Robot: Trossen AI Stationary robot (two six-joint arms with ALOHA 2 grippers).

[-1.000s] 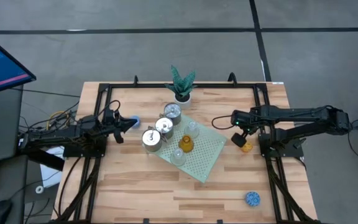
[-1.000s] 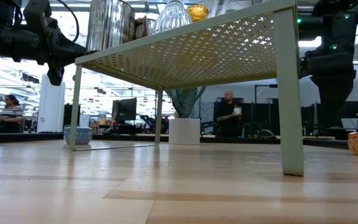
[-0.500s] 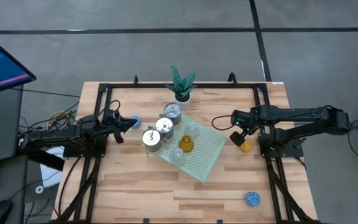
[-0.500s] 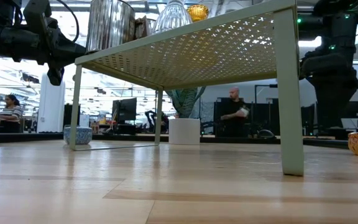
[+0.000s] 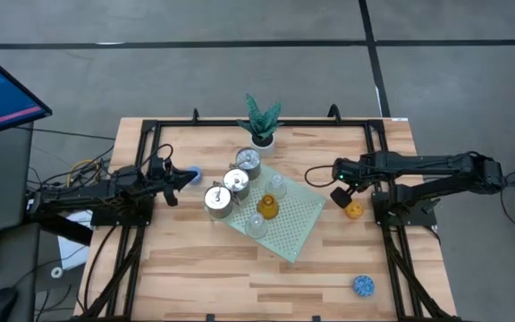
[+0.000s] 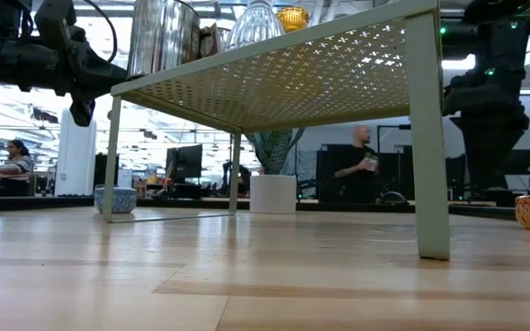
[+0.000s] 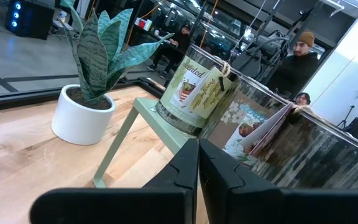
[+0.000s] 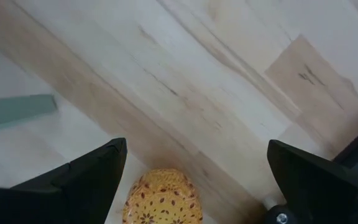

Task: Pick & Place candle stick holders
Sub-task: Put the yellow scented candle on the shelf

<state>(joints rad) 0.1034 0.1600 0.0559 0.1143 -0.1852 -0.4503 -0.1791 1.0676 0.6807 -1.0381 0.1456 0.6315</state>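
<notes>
Bearing "scented" label (partly hidden): silver holder (image 7: 194,93)

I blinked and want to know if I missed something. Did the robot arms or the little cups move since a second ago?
Hardly anything. The right gripper crept slightly off the orange holder, which shows more from above; it stays open and empty. A person in the room behind walked sideways. The left gripper stays shut beside the blue holder. The holders on the green stand stayed put.

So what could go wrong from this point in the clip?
1. The open right gripper hangs over the orange holder slightly off-centre, so a finger could land on its rim and tip it.
2. The green rack is crowded with silver holders and glass holders; setting another down could knock one.
</notes>
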